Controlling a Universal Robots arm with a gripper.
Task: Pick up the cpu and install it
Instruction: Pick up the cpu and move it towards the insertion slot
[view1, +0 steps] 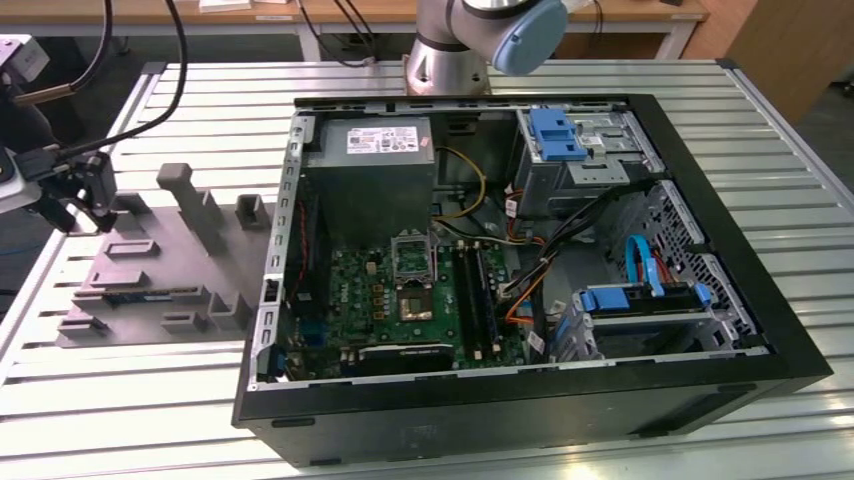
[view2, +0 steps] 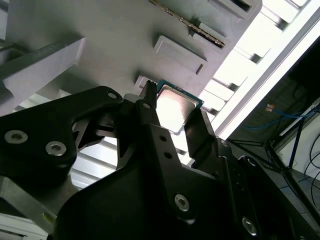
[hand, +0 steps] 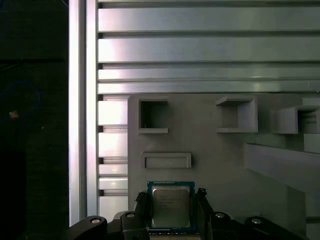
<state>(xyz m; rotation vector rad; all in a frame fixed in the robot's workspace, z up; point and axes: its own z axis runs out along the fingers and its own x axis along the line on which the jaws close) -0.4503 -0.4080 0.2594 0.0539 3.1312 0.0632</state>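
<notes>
The cpu (hand: 171, 209) is a small square chip with a silvery top and a thin green rim. It is held above the grey moulded fixture (view1: 160, 275) at the exterior view's left. My gripper (view1: 80, 212) hangs over that fixture, well apart from the PC case. In both wrist views its two black fingers (hand: 201, 202) stand one on each side of the cpu (view2: 175, 107) and press against its edges. The gripper (view2: 172, 110) is shut on the chip. The metal-framed socket (view1: 414, 257) sits on the green motherboard inside the case.
The open black PC case (view1: 727, 215) lies on its side on the slatted metal table (view1: 801, 120), with a power supply (view1: 378, 165), cables and blue drive brackets (view1: 554, 135) inside. The fixture has raised posts (view1: 200, 205) and pockets (hand: 153, 116). The table's edge (hand: 77, 125) is close by.
</notes>
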